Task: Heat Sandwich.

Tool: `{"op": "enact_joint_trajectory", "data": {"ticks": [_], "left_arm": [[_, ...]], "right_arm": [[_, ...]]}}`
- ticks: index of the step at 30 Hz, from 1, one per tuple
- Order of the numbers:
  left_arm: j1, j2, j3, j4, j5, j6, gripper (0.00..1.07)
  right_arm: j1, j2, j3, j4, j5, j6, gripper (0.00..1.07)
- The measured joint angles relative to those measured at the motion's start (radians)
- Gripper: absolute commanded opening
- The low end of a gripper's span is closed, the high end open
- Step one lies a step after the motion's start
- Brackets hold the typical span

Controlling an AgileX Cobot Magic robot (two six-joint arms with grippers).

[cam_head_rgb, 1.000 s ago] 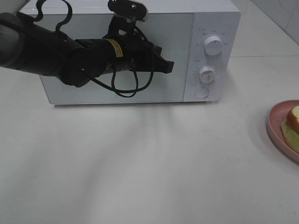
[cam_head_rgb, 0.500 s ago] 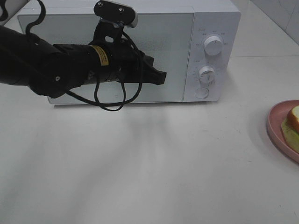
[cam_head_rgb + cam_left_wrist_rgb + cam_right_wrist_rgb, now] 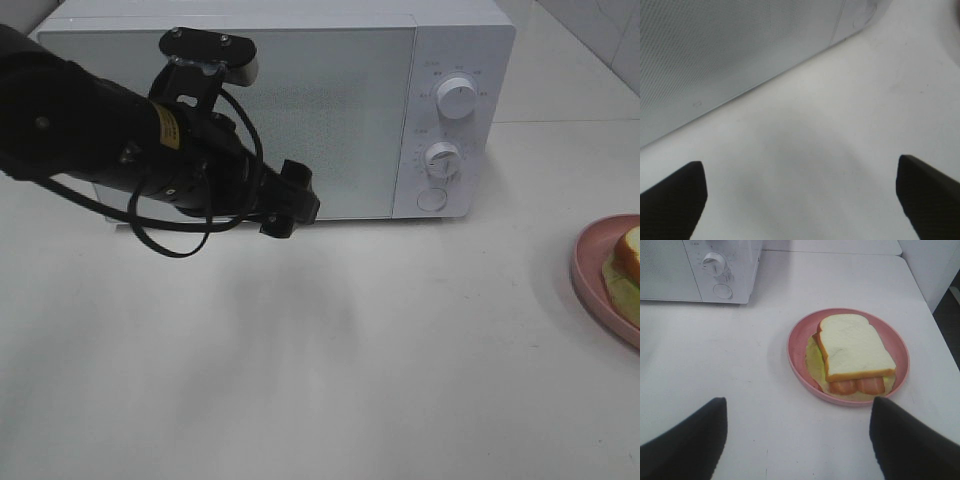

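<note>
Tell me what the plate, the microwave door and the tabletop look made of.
Plate: likely plastic or glazed ceramic; matte pink, smooth rim.
Microwave door: apparently glass over fine dotted mesh, in a glossy white casing.
Tabletop: smooth white, faintly sheened; probably laminate or stone, unclear.

High camera facing microwave [image 3: 280, 110]; wrist cameras look down at table [image 3: 715, 365]; microwave shared

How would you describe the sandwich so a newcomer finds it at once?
Start at the white microwave, then look across the white table to the round pink plate. The sandwich lies on it: thick white bread, golden crust, sausages poking out.
</note>
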Motion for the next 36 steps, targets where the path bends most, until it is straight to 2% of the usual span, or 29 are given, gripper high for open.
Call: {"op": "enact_joint_trajectory", "data": {"ticks": [1, 4, 9, 15, 20, 21, 25, 28, 29, 30, 33, 34, 35, 36], "left_arm": [[0.0, -0.024, 0.0, 0.0, 0.087, 0.0, 1.02], [0.0, -0.044, 0.0, 0.0, 0.156, 0.0, 1.02], [0.0, -0.089, 0.0, -0.022, 0.385, -0.004, 1.01], [0.007, -0.099, 0.0, -0.046, 0.529, -0.004, 1.01], [0.08, -0.105, 0.0, -0.108, 0.65, 0.048, 1.01], [0.116, -0.12, 0.0, -0.133, 0.672, 0.089, 1.01], [0.179, -0.162, 0.0, -0.158, 0.676, 0.129, 1.01], [0.295, -0.225, 0.0, -0.164, 0.677, 0.163, 1.01], [0.357, -0.253, 0.0, -0.171, 0.682, 0.185, 1.01], [0.357, -0.253, 0.0, -0.171, 0.682, 0.185, 1.01], [0.456, -0.302, 0.007, -0.191, 0.697, 0.228, 1.01], [0.526, -0.335, 0.021, -0.213, 0.701, 0.259, 1.01], [0.526, -0.335, 0.021, -0.213, 0.701, 0.259, 1.01], [0.561, -0.353, 0.031, -0.221, 0.701, 0.274, 1.01]], "right_arm": [[0.0, 0.0, 0.0, 0.0, 0.0, 0.0, 0.76], [0.0, 0.0, 0.0, 0.0, 0.0, 0.0, 0.76], [0.0, 0.0, 0.0, 0.0, 0.0, 0.0, 0.76], [0.0, 0.0, 0.0, 0.0, 0.0, 0.0, 0.76], [0.0, 0.0, 0.0, 0.0, 0.0, 0.0, 0.76], [0.0, 0.0, 0.0, 0.0, 0.0, 0.0, 0.76], [0.0, 0.0, 0.0, 0.0, 0.0, 0.0, 0.76], [0.0, 0.0, 0.0, 0.0, 0.0, 0.0, 0.76], [0.0, 0.0, 0.0, 0.0, 0.0, 0.0, 0.76], [0.0, 0.0, 0.0, 0.0, 0.0, 0.0, 0.76], [0.0, 0.0, 0.0, 0.0, 0.0, 0.0, 0.76], [0.0, 0.0, 0.0, 0.0, 0.0, 0.0, 0.76], [0.0, 0.0, 0.0, 0.0, 0.0, 0.0, 0.76], [0.0, 0.0, 0.0, 0.0, 0.0, 0.0, 0.76]]}}
